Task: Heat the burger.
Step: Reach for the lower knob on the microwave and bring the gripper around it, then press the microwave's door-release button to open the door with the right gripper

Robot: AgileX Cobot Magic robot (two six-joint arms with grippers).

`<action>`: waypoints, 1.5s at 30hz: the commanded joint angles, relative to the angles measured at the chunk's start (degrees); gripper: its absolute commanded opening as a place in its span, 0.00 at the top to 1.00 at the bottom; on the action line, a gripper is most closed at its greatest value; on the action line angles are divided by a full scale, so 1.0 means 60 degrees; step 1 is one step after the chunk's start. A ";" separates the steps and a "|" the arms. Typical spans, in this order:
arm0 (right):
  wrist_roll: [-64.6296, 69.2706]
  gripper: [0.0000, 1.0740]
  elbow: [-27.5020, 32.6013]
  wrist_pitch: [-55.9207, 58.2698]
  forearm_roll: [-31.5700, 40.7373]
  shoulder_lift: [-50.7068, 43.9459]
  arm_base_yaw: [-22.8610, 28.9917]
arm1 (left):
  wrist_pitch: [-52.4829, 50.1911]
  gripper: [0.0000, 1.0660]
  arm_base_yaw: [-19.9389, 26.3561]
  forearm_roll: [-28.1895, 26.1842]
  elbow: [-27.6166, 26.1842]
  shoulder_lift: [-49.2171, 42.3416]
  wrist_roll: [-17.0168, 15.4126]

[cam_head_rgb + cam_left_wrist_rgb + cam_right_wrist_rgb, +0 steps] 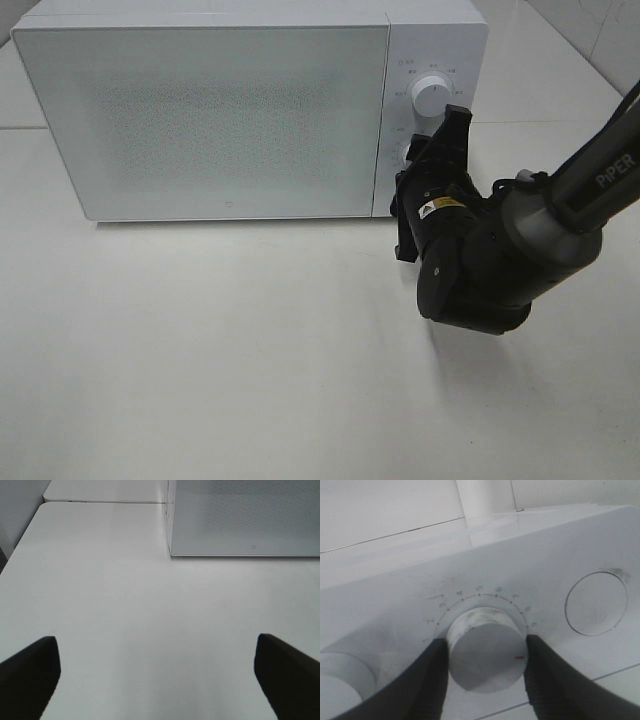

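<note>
Over the white worktop [200,350] my left gripper [156,642] hangs with its fingers wide apart, facing the closed white microwave [220,110] at the back edge, and my right gripper [485,645] is clamped on its lower dial [487,667], while where the burger is I cannot tell.

White matte tabletop [250,350] under soft, even light. Built of panels, with a thin seam [100,501] toward the back. Pale tiled wall [605,30] beyond the far right corner.
</note>
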 commanded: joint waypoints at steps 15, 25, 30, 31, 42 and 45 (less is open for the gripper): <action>-0.2588 0.33 0.1241 -0.0917 -0.1566 -0.0964 -0.0029 | -0.0134 0.08 0.0000 -0.0038 0.0010 -0.0172 0.0000; -0.7544 0.32 0.2101 0.1833 -0.2263 -0.2884 -0.0048 | -0.0134 0.08 0.0000 -0.0048 0.0010 -0.0172 0.0000; -1.0753 0.28 0.2101 0.3457 -0.2263 -0.3934 -0.0048 | -0.0134 0.08 0.0000 -0.0048 0.0010 -0.0172 0.0000; -1.1956 0.28 0.2101 0.4068 -0.2263 -0.4307 -0.0048 | -0.0134 0.08 0.0000 -0.0048 0.0010 -0.0172 0.0000; -1.6950 0.29 0.1948 0.8738 -0.2311 -0.6178 -0.0057 | -0.0134 0.08 0.0000 -0.0048 0.0010 -0.0172 0.0000; -1.7322 0.29 0.1814 0.9989 -0.2683 -0.6589 -0.0057 | -0.0134 0.08 0.0000 -0.0048 0.0010 -0.0172 0.0000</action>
